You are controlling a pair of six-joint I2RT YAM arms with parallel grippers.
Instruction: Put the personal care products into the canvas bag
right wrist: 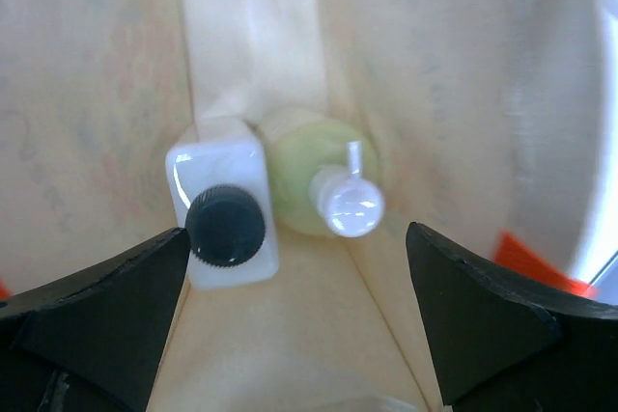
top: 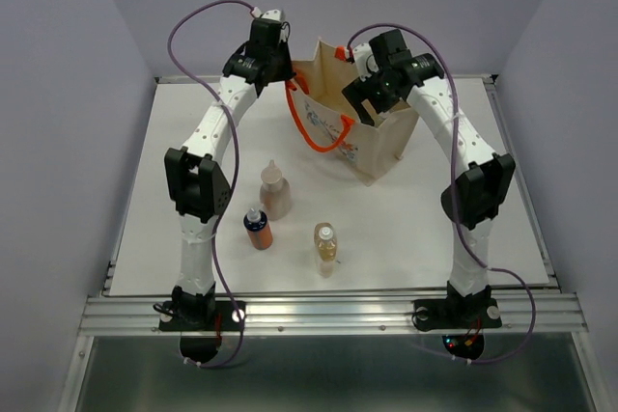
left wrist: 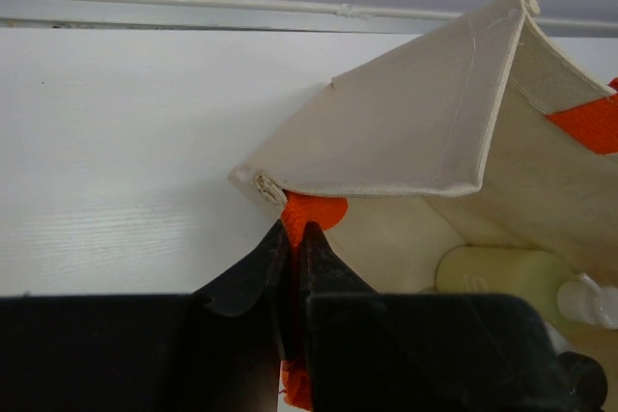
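Down inside the canvas bag (top: 372, 132), the right tool (right wrist: 296, 236) hangs with its two dark wedge-shaped fingers spread wide and nothing between them. Right below it, on the soft beige fabric floor, stand two bottles touching side by side: a glossy white bottle (right wrist: 224, 219), squarish, with a ribbed dark cap, and a round pale yellow-green bottle (right wrist: 299, 176) with a clear top. Over at the bag's left rim, the left tool (left wrist: 293, 231) is pinched tight on an orange strap (left wrist: 314, 211), just under the folded, stitched canvas edge. The bag sits boxy and upright at the back of the white surface (top: 435, 229). Out front, well apart from the bag, three more stand: a peach-pink bottle (top: 275, 192) with a tapered neck, an orange-brown bottle (top: 257, 228) with a blue band just beside it, and a see-through amber bottle (top: 326, 246) to their right.
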